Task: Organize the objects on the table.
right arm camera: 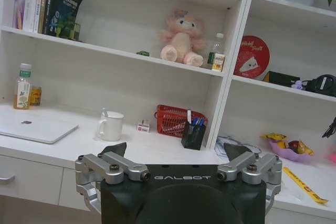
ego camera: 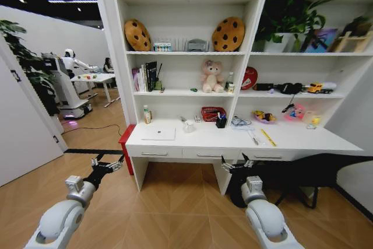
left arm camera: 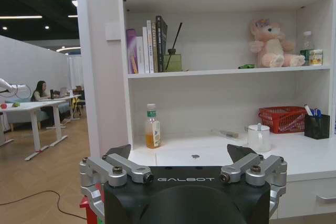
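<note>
The white table (ego camera: 303,139) joins tall white shelves. On it lie a silver-white laptop (ego camera: 158,134) (right arm camera: 31,128), a white mug (ego camera: 189,126) (right arm camera: 111,125) (left arm camera: 259,137), a black pen holder (ego camera: 221,122) (right arm camera: 193,135), a yellow ruler (ego camera: 268,137) (right arm camera: 304,184) and a juice bottle (ego camera: 147,114) (left arm camera: 152,127). A tiny green toy (right arm camera: 143,53) sits on the shelf above, beside a pink plush bear. My left gripper (ego camera: 108,164) (left arm camera: 179,153) and right gripper (ego camera: 237,163) (right arm camera: 176,150) hang open and empty in front of the desk, short of its drawers.
A red basket (ego camera: 211,113) and a pink bowl (ego camera: 265,116) stand at the back of the desk. A black chair (ego camera: 303,173) is tucked under the desk's right end, and a red block (ego camera: 125,144) stands at its left. Wooden floor lies open between me and the desk.
</note>
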Available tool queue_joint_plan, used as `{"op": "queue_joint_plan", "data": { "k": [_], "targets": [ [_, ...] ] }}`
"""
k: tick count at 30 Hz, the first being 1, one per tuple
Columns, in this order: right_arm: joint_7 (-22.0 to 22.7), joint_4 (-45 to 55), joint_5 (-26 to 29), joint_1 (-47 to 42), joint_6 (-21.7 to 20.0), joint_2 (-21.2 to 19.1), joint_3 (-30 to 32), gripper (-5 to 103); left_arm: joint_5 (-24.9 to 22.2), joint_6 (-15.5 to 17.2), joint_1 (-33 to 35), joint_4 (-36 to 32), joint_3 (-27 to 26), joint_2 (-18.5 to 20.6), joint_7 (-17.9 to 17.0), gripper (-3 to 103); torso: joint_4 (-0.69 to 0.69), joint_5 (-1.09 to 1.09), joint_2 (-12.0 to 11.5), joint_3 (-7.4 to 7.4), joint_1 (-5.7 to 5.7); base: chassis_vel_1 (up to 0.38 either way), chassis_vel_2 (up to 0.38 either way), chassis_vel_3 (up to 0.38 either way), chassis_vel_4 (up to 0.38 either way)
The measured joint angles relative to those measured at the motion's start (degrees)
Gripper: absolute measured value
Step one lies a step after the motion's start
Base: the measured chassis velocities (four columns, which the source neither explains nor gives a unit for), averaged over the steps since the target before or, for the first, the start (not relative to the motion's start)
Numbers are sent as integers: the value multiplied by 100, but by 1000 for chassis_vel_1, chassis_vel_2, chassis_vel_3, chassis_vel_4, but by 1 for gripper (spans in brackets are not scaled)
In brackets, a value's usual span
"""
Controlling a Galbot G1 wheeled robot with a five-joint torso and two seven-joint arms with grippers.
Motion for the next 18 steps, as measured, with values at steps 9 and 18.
{"op": "queue_joint_plan", "data": {
  "k": [9, 18],
  "targets": [
    [-16, -39, 7, -17, 180, 5, 33, 100, 0, 0, 0, 1, 0, 0, 0, 100, -1, 2, -3, 2, 8, 20, -2, -5, 18],
    [118, 72, 102, -139, 185, 76, 102, 100, 0, 0, 0, 1, 0, 0, 0, 100, 0, 2, -2, 1, 5, -3, 2, 6, -3]
  ]
}}
